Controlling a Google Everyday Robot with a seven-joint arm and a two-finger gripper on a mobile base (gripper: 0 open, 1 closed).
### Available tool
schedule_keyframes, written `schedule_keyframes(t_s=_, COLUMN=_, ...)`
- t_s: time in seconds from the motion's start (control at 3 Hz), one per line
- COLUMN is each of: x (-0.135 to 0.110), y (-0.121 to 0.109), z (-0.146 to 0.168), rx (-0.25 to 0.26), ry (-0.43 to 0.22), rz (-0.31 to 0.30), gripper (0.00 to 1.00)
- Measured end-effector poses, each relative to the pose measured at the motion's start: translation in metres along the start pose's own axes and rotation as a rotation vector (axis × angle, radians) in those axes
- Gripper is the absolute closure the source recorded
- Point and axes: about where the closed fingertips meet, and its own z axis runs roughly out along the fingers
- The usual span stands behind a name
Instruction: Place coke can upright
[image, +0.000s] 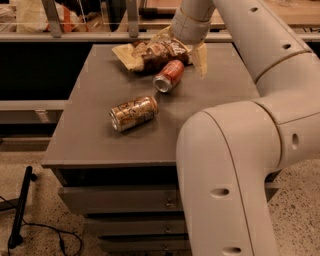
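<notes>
The coke can (168, 76) is red with a silver end. It lies on its side on the grey table (95, 135), near the back middle, silver end towards me. My gripper (182, 52) hangs from the big white arm just behind and above the can. It is open and holds nothing. One pale finger (200, 59) points down to the right of the can. The other finger is over a chip bag and is partly hidden. The gripper is not touching the can.
A brown-gold patterned can (133, 113) lies on its side nearer the front left. A crumpled brown chip bag (147, 52) lies at the back, just behind the coke can. My white arm (235, 165) fills the right foreground. Drawers are below the tabletop.
</notes>
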Motion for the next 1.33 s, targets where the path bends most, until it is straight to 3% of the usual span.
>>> schedule_keyframes(t_s=0.33, x=-0.004, y=0.01, z=0.001, rx=0.008, ry=-0.036, rz=-0.008, gripper=0.0)
schedule_keyframes(t_s=1.0, x=0.007, y=-0.004, z=0.037, rx=0.025, ry=-0.078, rz=-0.086, gripper=0.0)
schedule_keyframes(t_s=1.33, x=0.01, y=-0.012, z=0.049, rx=0.033, ry=-0.087, rz=-0.124, gripper=0.18)
